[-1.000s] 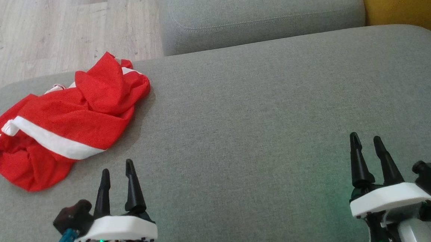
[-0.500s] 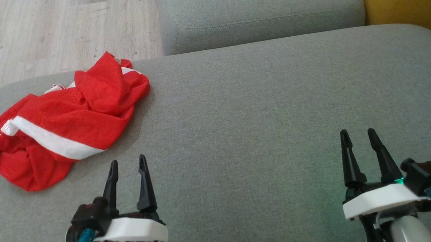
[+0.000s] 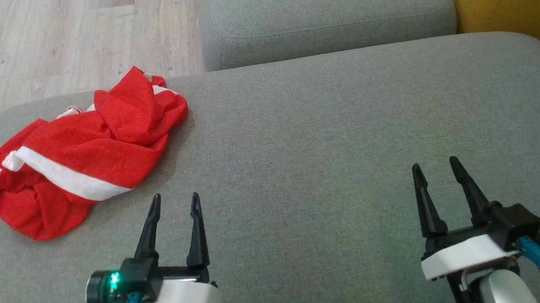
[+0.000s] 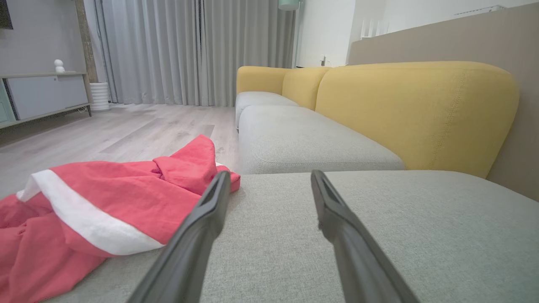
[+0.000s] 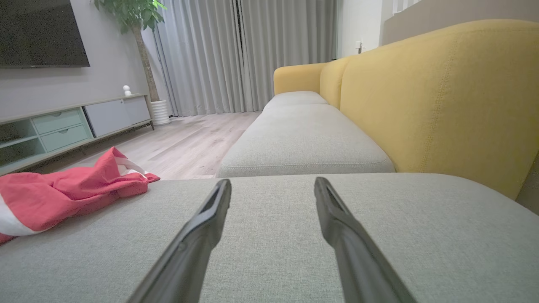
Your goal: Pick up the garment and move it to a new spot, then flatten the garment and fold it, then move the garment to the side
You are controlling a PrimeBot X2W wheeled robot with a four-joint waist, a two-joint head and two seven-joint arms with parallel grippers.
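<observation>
A crumpled red garment (image 3: 82,149) with a white band lies bunched at the far left of the grey sofa cushion (image 3: 325,134). The left wrist view has the garment (image 4: 105,202) to the left of its fingers; in the right wrist view the garment (image 5: 63,189) lies far left. My left gripper (image 3: 174,201) stands open over bare cushion, a little right of and nearer than the garment, touching nothing. At the lower right my right gripper (image 3: 434,166) is open too, well away from the cloth.
A second grey seat cushion (image 3: 327,17) adjoins at the back. The yellow backrest (image 3: 504,1) runs along the right. Wooden floor (image 3: 57,42) lies beyond the cushion's left and back-left edges. A TV cabinet (image 5: 76,122) and plant (image 5: 134,25) stand across the room.
Both grippers have drawn inward and rolled: the left moved right and slightly forward, the right moved left and forward. The garment has stayed put.
</observation>
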